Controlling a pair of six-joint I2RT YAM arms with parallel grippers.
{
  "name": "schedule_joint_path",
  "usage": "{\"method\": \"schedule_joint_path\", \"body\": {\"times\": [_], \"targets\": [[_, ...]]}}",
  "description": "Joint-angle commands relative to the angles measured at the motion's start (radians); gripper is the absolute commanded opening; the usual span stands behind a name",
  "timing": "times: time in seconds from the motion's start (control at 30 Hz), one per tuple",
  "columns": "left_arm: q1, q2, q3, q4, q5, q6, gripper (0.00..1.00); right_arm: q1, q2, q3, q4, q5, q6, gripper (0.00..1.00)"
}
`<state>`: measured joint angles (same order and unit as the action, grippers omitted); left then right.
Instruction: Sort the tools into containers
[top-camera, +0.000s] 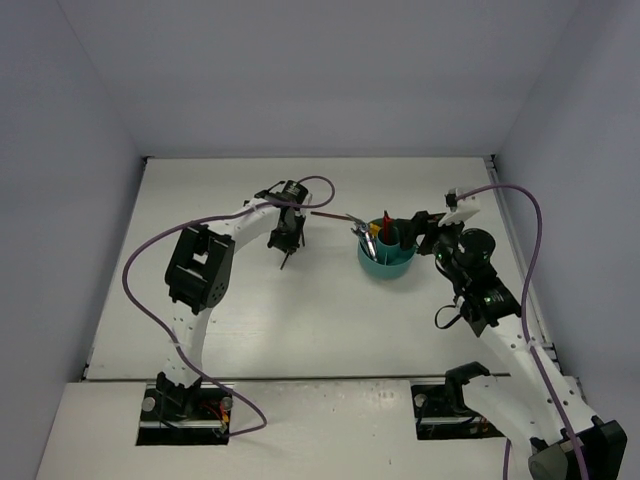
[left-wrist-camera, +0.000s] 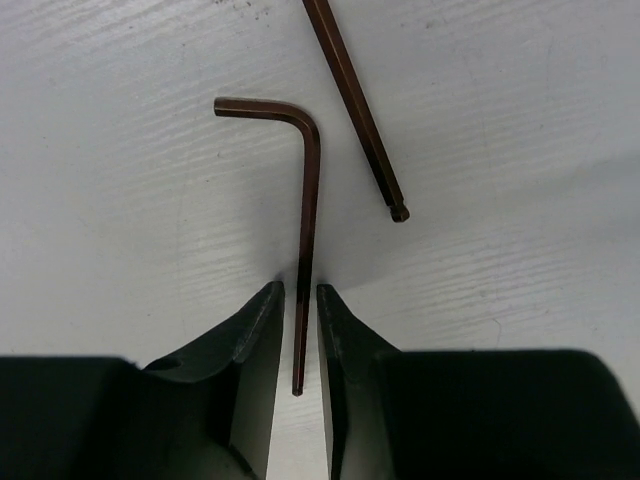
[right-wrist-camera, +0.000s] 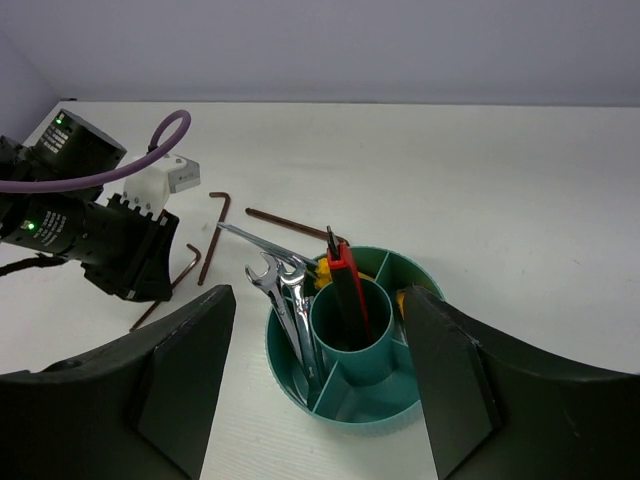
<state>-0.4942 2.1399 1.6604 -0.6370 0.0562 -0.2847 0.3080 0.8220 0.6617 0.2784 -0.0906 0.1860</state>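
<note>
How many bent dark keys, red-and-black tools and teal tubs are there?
Dark L-shaped hex keys: 3
Red-and-black-handled tool: 1
Round teal plastic tub: 1
Total: 5

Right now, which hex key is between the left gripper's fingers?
The bent hex key: its long shaft runs between the fingers of the left gripper. The other hex key, only a straight shaft in view, lies outside them.

In the round teal plastic tub (right-wrist-camera: 345, 418), the red-and-black-handled tool (right-wrist-camera: 347, 285) stands in the central round cup (right-wrist-camera: 350, 345). Silver steel wrenches (right-wrist-camera: 290, 310) lean in the compartment left of that cup. Left of the tub, two dark L-shaped metal hex keys (left-wrist-camera: 311, 190) lie side by side on the white table (top-camera: 300, 320).
</note>
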Motion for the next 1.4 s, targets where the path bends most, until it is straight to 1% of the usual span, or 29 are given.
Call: {"method": "schedule_joint_path", "body": {"times": [0.0, 0.13, 0.17, 0.2, 0.27, 0.37, 0.43, 0.53, 0.7, 0.77, 0.8, 0.87, 0.9, 0.97, 1.07, 1.2, 1.37], "targets": [[0.000, -0.002, 0.001, -0.078, 0.048, 0.014, 0.16, -0.002, -0.016, 0.038, 0.055, -0.006, 0.008, 0.66], [0.000, -0.004, -0.025, -0.116, 0.059, 0.015, 0.09, -0.003, -0.005, 0.048, 0.050, -0.045, 0.021, 0.66], [0.001, -0.009, -0.047, -0.118, 0.061, 0.015, 0.02, -0.003, -0.003, 0.053, 0.050, -0.066, 0.026, 0.67], [0.001, -0.016, -0.065, -0.119, 0.062, 0.015, 0.00, -0.001, -0.002, 0.058, 0.050, -0.072, 0.031, 0.67], [-0.004, -0.050, -0.121, -0.109, 0.052, 0.016, 0.00, 0.005, 0.004, 0.068, 0.051, -0.107, 0.040, 0.67], [-0.013, -0.160, -0.206, -0.079, 0.031, 0.005, 0.00, 0.029, 0.013, 0.083, 0.050, -0.109, 0.051, 0.68], [-0.012, -0.238, -0.303, -0.011, 0.027, -0.006, 0.00, 0.062, 0.030, 0.100, 0.050, -0.115, 0.066, 0.69], [-0.013, -0.412, -0.416, 0.079, 0.031, -0.030, 0.00, 0.123, 0.059, 0.121, 0.050, -0.114, 0.090, 0.70], [-0.025, -0.642, -0.603, 0.256, 0.033, -0.071, 0.00, 0.259, 0.136, 0.149, 0.057, -0.072, 0.143, 0.70], [-0.028, -0.703, -0.653, 0.318, 0.034, -0.081, 0.00, 0.286, 0.160, 0.151, 0.069, -0.054, 0.174, 0.70], [-0.032, -0.759, -0.697, 0.358, 0.036, -0.088, 0.00, 0.308, 0.175, 0.150, 0.082, -0.044, 0.190, 0.70], [-0.037, -0.826, -0.732, 0.388, 0.042, -0.087, 0.00, 0.324, 0.189, 0.148, 0.103, -0.049, 0.220, 0.70], [-0.038, -0.834, -0.747, 0.400, 0.047, -0.086, 0.00, 0.330, 0.198, 0.148, 0.116, -0.059, 0.232, 0.70], [-0.052, -0.912, -0.777, 0.432, 0.056, -0.077, 0.00, 0.350, 0.228, 0.157, 0.148, -0.082, 0.262, 0.70], [-0.075, -0.980, -0.824, 0.504, 0.084, -0.052, 0.00, 0.383, 0.286, 0.187, 0.180, -0.108, 0.286, 0.69], [-0.126, -1.082, -0.850, 0.560, 0.093, -0.018, 0.00, 0.428, 0.354, 0.236, 0.207, -0.106, 0.296, 0.68], [-0.165, -1.146, -0.852, 0.574, 0.106, 0.010, 0.00, 0.468, 0.422, 0.273, 0.236, -0.091, 0.313, 0.65]]}}
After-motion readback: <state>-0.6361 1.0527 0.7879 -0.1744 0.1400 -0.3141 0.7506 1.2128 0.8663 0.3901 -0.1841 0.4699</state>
